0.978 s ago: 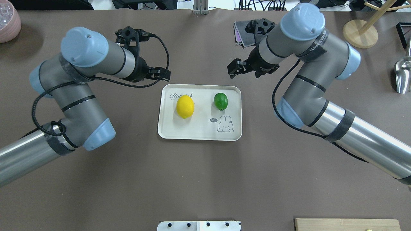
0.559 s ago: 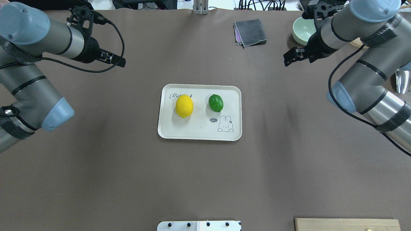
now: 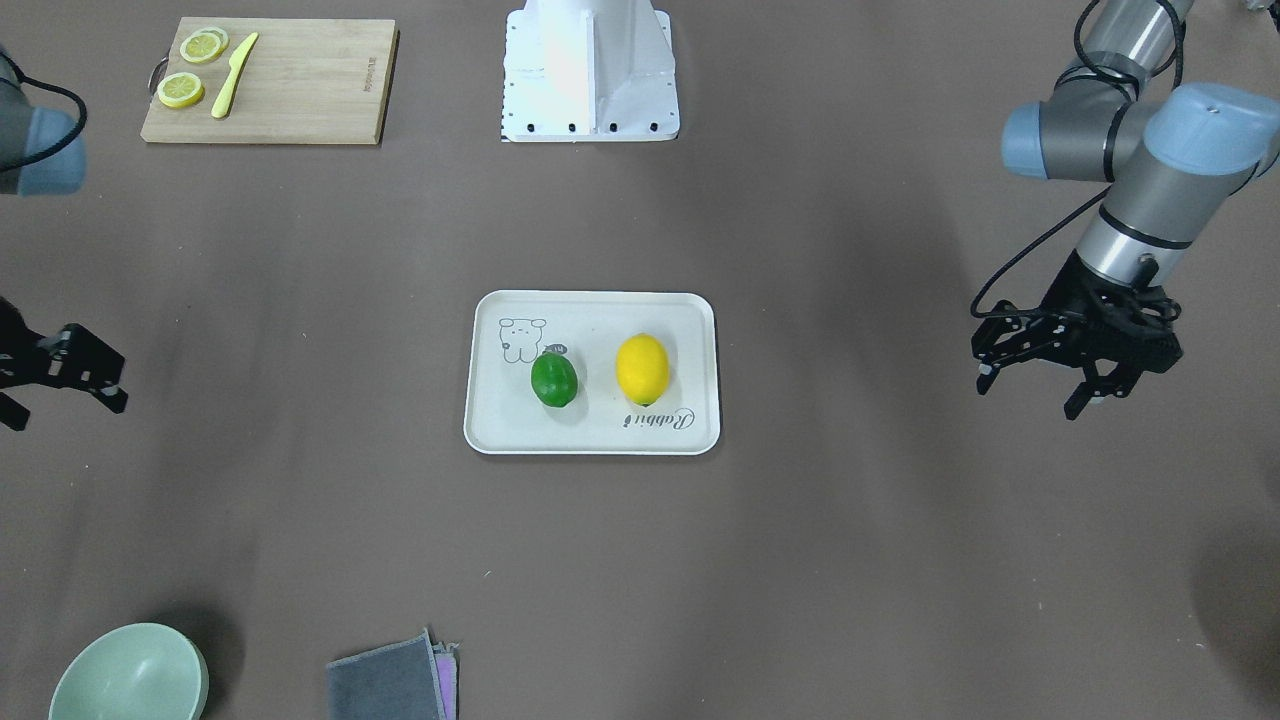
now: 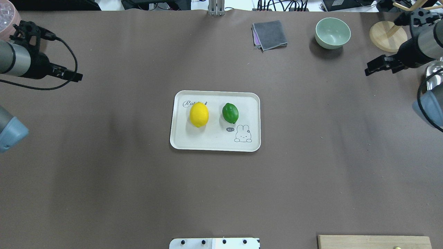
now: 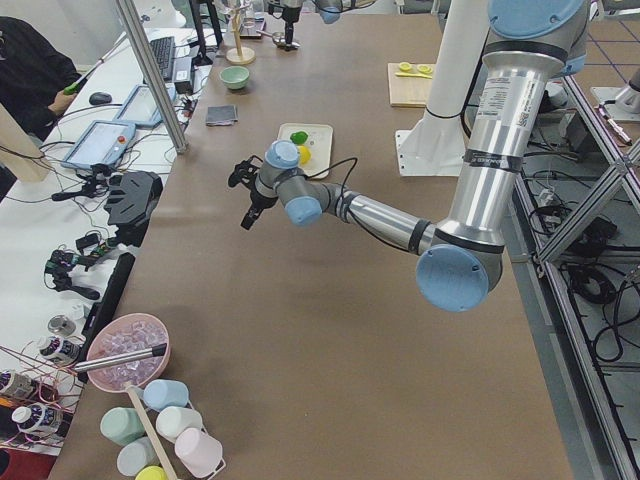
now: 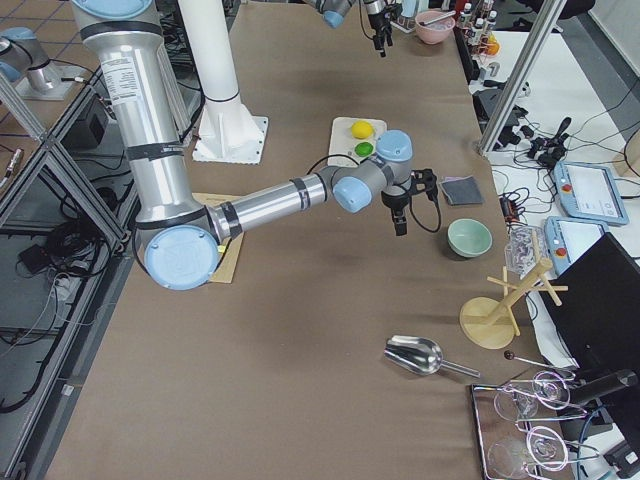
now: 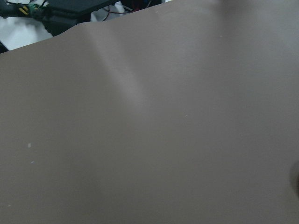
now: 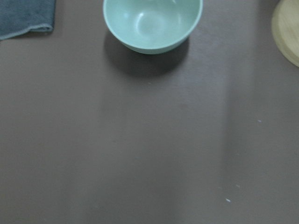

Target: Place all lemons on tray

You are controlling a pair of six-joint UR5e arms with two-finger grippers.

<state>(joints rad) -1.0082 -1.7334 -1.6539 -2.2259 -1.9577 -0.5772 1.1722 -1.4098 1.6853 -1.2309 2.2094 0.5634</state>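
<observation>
The cream-white tray (image 4: 178, 138) lies at the table's middle. The yellow lemon (image 4: 199, 114) and the green lemon (image 4: 230, 113) lie on it side by side, apart from each other. They also show in the front view: tray (image 3: 690, 325), yellow lemon (image 3: 642, 369), green lemon (image 3: 554, 380). My left gripper (image 4: 71, 74) hangs open and empty far left of the tray; it also shows in the front view (image 3: 1030, 395). My right gripper (image 4: 375, 67) hangs open and empty far right of the tray; it also shows at the front view's left edge (image 3: 60, 395).
A pale green bowl (image 4: 332, 33) and a folded grey cloth (image 4: 270, 34) sit at the far edge. A wooden stand (image 4: 387, 36) and a metal scoop (image 4: 432, 77) are at far right. A bamboo cutting board (image 3: 300, 90) with lemon slices and a knife is near the robot's base.
Both arms have pulled back from beside the tray out to the table's left and right sides. The green lemon has rolled slightly toward the yellow one.
</observation>
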